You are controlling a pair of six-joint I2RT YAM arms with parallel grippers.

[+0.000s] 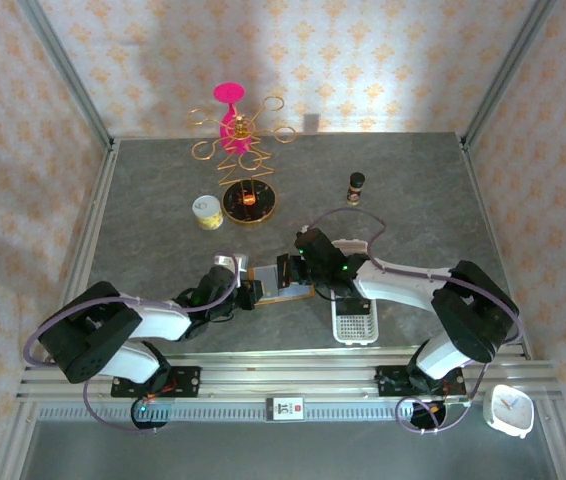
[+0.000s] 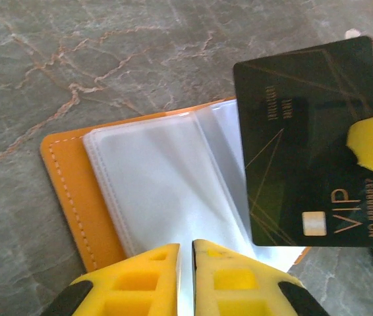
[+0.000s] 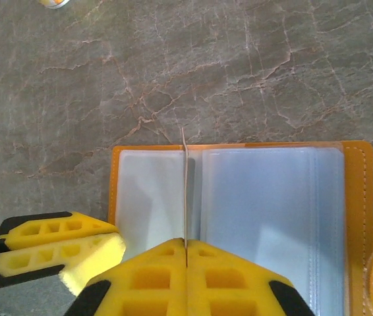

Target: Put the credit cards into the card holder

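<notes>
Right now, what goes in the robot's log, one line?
left gripper: part open at open card holder sleeve | right gripper: shut on dark VIP card over holder | card not yet pocketed

Dark card (image 2: 303, 148) reading "VIP", "NO." with blurred digits beside it

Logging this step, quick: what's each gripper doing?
Left gripper: part open at the holder edge.
Right gripper: shut on the black card, over the holder.

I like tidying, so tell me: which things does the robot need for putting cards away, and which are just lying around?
For the job: orange card holder, dark VIP card, right gripper pinching it.
Just lying about: pink-and-gold wire stand, small yellow jar, little dark bottle, white clock.
</notes>
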